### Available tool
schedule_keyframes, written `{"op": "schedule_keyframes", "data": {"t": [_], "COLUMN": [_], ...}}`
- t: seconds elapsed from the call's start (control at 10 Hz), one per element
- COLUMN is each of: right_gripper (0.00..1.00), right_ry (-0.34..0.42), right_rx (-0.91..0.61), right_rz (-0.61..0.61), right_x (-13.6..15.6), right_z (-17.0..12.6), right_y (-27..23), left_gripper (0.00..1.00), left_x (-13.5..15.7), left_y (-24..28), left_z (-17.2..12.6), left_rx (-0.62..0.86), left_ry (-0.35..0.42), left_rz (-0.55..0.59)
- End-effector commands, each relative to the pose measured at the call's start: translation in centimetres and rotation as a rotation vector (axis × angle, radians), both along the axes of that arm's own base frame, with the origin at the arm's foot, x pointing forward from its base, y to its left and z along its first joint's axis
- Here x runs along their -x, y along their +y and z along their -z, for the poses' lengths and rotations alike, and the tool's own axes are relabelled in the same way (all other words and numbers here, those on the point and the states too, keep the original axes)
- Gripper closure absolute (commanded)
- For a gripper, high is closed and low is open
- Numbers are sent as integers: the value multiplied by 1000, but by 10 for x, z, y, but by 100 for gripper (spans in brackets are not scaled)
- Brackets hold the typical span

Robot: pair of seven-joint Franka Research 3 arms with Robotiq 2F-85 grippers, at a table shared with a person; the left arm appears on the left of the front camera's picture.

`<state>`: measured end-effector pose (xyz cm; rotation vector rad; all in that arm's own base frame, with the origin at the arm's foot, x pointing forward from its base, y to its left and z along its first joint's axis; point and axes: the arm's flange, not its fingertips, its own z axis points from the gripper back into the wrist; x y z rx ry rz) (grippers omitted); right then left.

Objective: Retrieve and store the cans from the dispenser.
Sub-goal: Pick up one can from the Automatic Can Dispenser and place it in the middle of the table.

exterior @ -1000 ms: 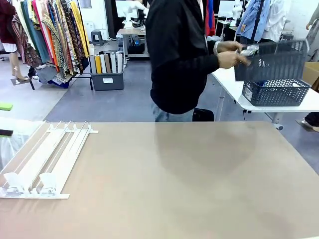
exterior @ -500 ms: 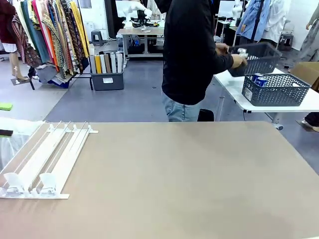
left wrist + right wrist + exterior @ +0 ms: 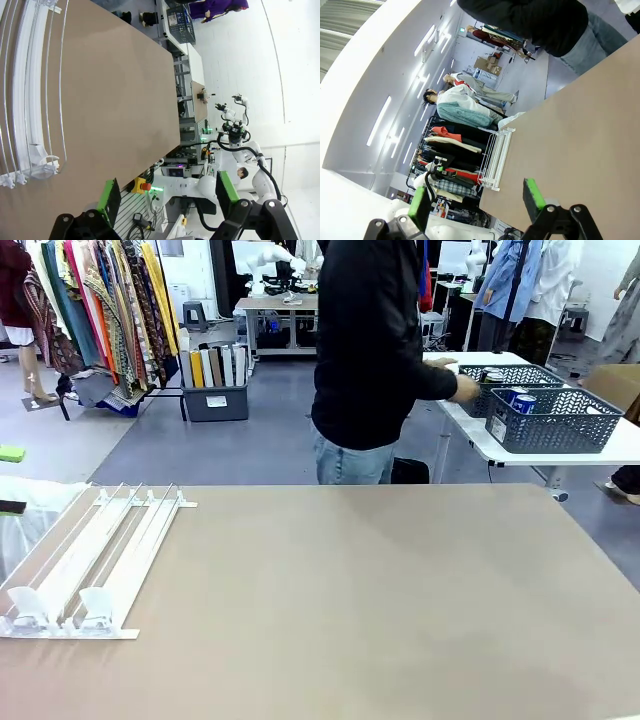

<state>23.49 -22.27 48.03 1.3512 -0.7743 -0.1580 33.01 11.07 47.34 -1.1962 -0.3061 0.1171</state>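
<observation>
Beyond the brown table (image 3: 380, 610), beside a white side table (image 3: 560, 445), the person (image 3: 375, 350) changes the picture: a second ago they hold a grey basket up in the air, and now it sits down behind the other basket (image 3: 555, 418) while their hand (image 3: 462, 388) reaches toward the two. That suggests the cans are about to come over, so the retrieving can't start yet.

Containers next. Blue cans (image 3: 517, 398) with silver tops stand in the near basket, well beyond the dispenser and off to its right. How many is hard to say at this range; at least two show.

Now the dispenser (image 3: 95, 560) itself: it lies at the left edge of the brown table, lanes bare, nothing behind the clear stoppers (image 3: 60, 605) at its near end. No can is in it.

Left gripper (image 3: 167, 197) hangs just off the dispenser's stopper end, green pads spread wide, holding nothing. Right gripper (image 3: 477, 197) floats over bare tabletop well away from the dispenser (image 3: 495, 157), fingers also wide and empty.
</observation>
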Motion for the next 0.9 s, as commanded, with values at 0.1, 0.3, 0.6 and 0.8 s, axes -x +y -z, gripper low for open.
{"op": "schedule_keyframes", "data": {"t": [0.1, 0.3, 0.6, 0.8], "right_gripper": [0, 0, 0, 0], "right_ry": [-26, -26, -26, -26], "right_rx": [-16, -16, -16, -16], "right_rz": [10, 10, 10, 10], "right_x": [-3, -3, -3, -3], "right_z": [-4, -4, -4, -4], "right_y": [1, 1, 1, 1], "left_gripper": [0, 0, 0, 0], "left_x": [3, 3, 3, 3], "left_y": [0, 0, 0, 0], "left_z": [-2, -2, -2, -2], "left_rx": [-6, -6, -6, -6], "left_ry": [9, 9, 9, 9], "left_rz": [7, 7, 7, 7]}}
